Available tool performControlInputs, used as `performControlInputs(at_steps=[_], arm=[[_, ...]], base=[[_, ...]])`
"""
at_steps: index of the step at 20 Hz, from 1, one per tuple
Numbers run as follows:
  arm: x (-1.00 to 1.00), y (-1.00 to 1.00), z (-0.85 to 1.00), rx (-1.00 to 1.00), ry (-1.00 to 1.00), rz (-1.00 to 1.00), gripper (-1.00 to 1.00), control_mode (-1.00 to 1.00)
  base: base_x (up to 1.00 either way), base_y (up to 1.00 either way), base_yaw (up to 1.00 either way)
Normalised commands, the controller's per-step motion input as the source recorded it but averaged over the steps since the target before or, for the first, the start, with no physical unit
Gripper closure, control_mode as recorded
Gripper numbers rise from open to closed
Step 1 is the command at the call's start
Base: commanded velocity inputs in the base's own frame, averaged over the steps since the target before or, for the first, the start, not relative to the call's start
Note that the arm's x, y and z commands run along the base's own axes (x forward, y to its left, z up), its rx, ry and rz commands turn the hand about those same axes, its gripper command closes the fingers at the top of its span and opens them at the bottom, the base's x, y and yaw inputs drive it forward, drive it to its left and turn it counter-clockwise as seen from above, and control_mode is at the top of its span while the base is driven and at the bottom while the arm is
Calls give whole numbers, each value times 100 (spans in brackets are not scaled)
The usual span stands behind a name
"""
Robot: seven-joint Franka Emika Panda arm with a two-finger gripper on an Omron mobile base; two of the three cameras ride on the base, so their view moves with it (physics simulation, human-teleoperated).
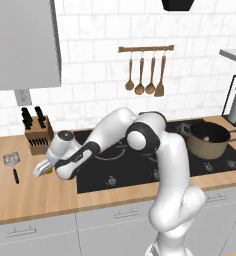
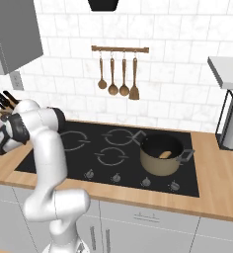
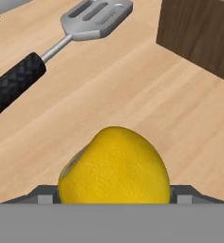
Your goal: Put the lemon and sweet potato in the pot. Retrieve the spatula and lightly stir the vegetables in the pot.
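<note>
I see the sweet potato already in the pot. My gripper holds the lemon between its fingers; the spatula waits at eleven o'clock.

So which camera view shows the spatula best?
The hand view: the spatula lies close and sharp, slotted head and black handle clear. The left base view shows it small on the counter, left of the knife block.
</note>
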Motion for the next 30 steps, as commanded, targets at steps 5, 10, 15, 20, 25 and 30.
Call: performControlInputs(at_steps=[5, 10, 15, 20, 25, 30], arm=[[-12, -23, -2, 2, -3, -3, 100, -100], [-47, -65, 33, 6, -8, -1, 100, -100], [-21, -97, 83, 6, -4, -8, 100, -100], [1, -89, 100, 11, -5, -11, 100, -100], [22, -65, 100, 10, 0, -13, 100, -100], [45, -52, 100, 7, 0, -16, 100, -100]], base=[[0, 0, 0], [0, 0, 0], [0, 0, 0], [0, 0, 0], [0, 0, 0], [0, 0, 0]])
